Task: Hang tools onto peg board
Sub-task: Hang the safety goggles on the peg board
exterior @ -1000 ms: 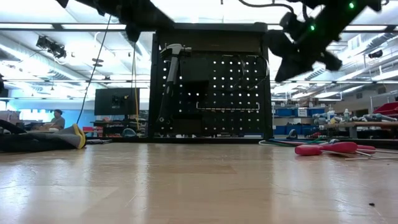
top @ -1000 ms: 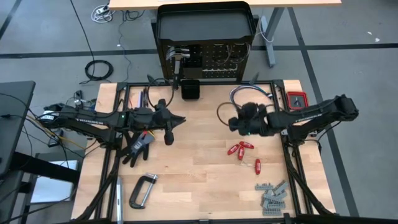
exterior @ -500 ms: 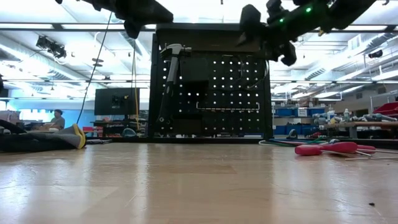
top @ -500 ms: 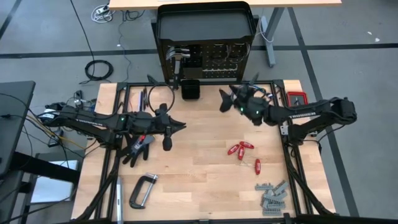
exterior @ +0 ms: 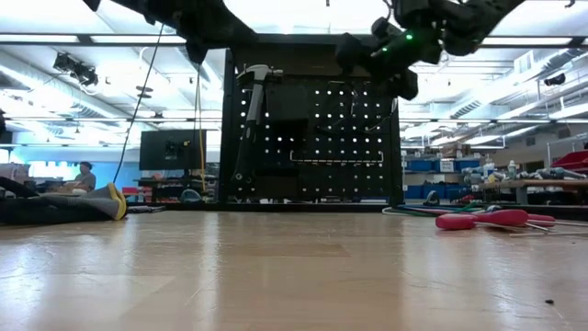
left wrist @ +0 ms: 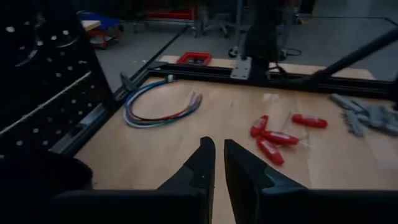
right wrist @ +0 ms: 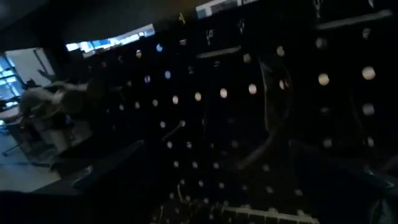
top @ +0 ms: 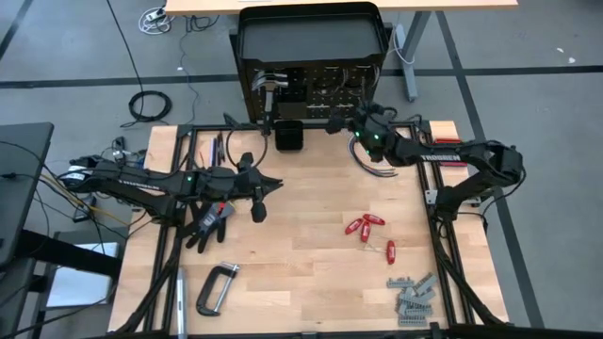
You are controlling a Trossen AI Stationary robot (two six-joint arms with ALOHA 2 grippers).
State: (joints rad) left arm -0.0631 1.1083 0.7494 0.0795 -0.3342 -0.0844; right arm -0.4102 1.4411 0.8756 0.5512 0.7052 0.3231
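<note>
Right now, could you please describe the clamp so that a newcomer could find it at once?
Start at the wooden table and go to its near left corner, well below the black glove. The clamp lies flat there on its own: a grey C-shaped metal frame, unlike the red-handled screwdrivers on the right.

Right gripper (top: 341, 121) at peg board (top: 316, 94); left gripper (top: 256, 193) over table (top: 311, 264) beside black glove (top: 207, 221).

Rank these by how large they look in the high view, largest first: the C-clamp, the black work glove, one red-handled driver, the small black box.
1. C-clamp and black work glove: look about alike, so no ranking between them.
2. Small black box.
3. Red-handled driver, smallest.
</note>
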